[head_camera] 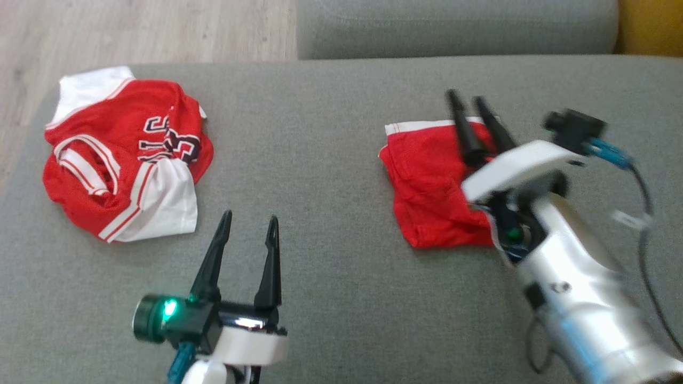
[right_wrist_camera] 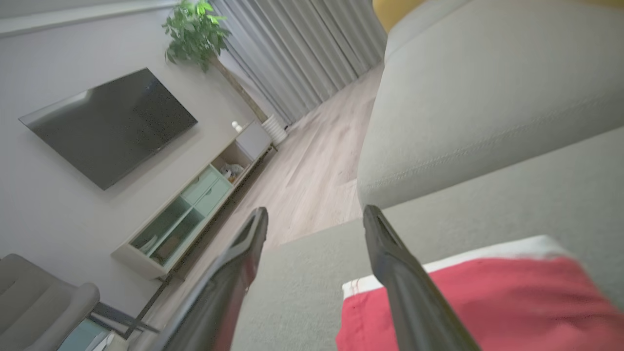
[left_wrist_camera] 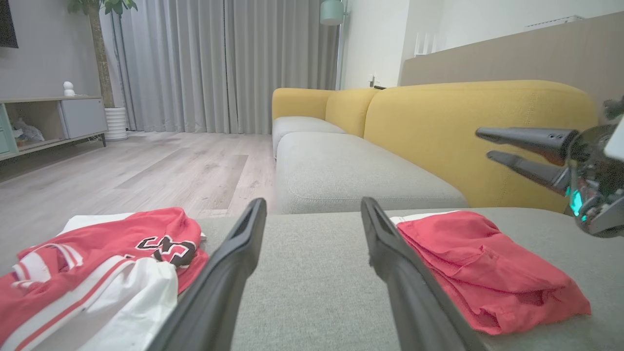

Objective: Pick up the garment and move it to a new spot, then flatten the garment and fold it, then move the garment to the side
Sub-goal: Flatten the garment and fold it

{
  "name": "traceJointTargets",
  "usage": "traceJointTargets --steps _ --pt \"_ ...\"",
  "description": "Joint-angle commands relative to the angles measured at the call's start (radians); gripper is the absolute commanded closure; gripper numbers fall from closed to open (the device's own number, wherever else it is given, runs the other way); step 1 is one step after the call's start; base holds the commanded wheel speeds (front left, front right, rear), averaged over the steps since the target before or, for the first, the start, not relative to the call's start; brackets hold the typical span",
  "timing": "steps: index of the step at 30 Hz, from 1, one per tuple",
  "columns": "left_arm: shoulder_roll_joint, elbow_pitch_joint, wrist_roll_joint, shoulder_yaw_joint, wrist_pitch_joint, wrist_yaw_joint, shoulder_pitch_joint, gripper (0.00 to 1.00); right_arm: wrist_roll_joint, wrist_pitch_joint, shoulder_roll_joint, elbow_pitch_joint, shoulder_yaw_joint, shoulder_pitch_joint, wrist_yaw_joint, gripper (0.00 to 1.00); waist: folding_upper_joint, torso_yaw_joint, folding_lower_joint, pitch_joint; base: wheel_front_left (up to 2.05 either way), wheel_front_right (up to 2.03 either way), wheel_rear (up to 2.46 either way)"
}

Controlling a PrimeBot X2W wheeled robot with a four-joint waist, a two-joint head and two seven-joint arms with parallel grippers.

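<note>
The folded red shorts (head_camera: 427, 181) lie on the grey sofa seat (head_camera: 320, 160) as a compact stack of layers, with the white waistband along the far edge. The right gripper (head_camera: 466, 97) hangs over the shorts. Its fingertips point past the waistband edge and its two fingers stand well apart with nothing between them. In the right wrist view the red cloth lies below the fingers, not pinched by them. The head view is blurred around this arm, so I cannot tell how far above the shorts it is.

The left gripper (head_camera: 251, 216) is well to the left of the shorts and nearer the robot, low over bare cushion. It is spread wide and empty. Further left of the shorts, well apart from them, a red and white basketball jersey (head_camera: 122, 160) lies crumpled in a heap.

With the shorts folded and set down, the fold-and-move-aside work on them looks nearly finished, and the right gripper has already let go. The next move probably calls for lowering the right gripper to the right edge of the shorts and closing it there. After that the jersey looks like the garment left to pick up and spread flat.
</note>
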State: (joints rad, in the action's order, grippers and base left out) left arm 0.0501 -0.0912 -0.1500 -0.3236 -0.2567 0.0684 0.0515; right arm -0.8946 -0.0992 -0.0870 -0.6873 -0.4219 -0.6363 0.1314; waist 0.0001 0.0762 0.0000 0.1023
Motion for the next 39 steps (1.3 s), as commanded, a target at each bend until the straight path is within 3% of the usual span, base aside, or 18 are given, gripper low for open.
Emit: traceJointTargets --steps 1,5,9,17,24,25,26,33,39 --pt "0.000 0.028 -0.005 0.028 -0.005 0.008 0.002 0.00 0.012 -0.028 -0.016 0.037 0.006 0.020 -0.001 0.00 -0.0001 -0.002 0.0000 -0.015 0.00 0.00 0.00" --pt "0.000 0.033 -0.009 0.044 -0.005 0.020 -0.033 0.00 0.084 -0.109 -0.096 0.059 0.040 0.100 -0.001 0.00 -0.0001 -0.013 0.0000 -0.056 0.00 0.00 0.00" --pt "0.000 0.046 -0.018 0.072 -0.005 0.040 -0.084 0.00 0.176 -0.154 -0.137 0.106 0.074 0.207 -0.001 0.00 -0.0001 -0.029 0.0000 -0.114 0.00 0.00 0.00" --pt "0.001 0.067 -0.002 0.124 -0.005 0.057 -0.187 0.00 0.468 -0.162 -0.098 0.335 0.182 0.485 -0.001 0.00 -0.0001 -0.040 0.0000 -0.186 0.00 0.00 0.00" --pt "0.001 0.071 0.011 0.158 -0.005 0.036 -0.235 0.00 0.600 -0.162 -0.026 0.331 0.236 0.600 -0.001 0.00 -0.0001 -0.032 0.0000 -0.202 0.00 0.00 0.00" --pt "0.001 0.070 0.013 0.158 -0.005 0.032 -0.235 0.00 0.603 -0.162 -0.021 0.317 0.240 0.598 -0.001 0.41 -0.0001 -0.025 0.0000 -0.202 0.00 0.00 0.00" --pt "0.001 0.068 0.015 0.156 -0.005 0.029 -0.235 0.00 0.615 -0.162 -0.021 0.298 0.241 0.591 -0.001 1.00 -0.0001 -0.015 0.0000 -0.202 0.00 0.00 0.00" --pt "0.000 0.070 0.022 0.127 -0.005 0.017 -0.224 0.00 0.633 -0.162 -0.040 0.075 0.245 0.422 -0.001 1.00 -0.0001 0.076 0.0000 -0.181 0.00 0.00 0.00" --pt "0.000 0.065 0.016 0.080 -0.005 0.010 -0.207 0.00 0.631 -0.087 -0.097 -0.171 0.155 0.232 -0.001 1.00 -0.0001 0.146 0.0000 -0.130 0.00 0.00 0.00"
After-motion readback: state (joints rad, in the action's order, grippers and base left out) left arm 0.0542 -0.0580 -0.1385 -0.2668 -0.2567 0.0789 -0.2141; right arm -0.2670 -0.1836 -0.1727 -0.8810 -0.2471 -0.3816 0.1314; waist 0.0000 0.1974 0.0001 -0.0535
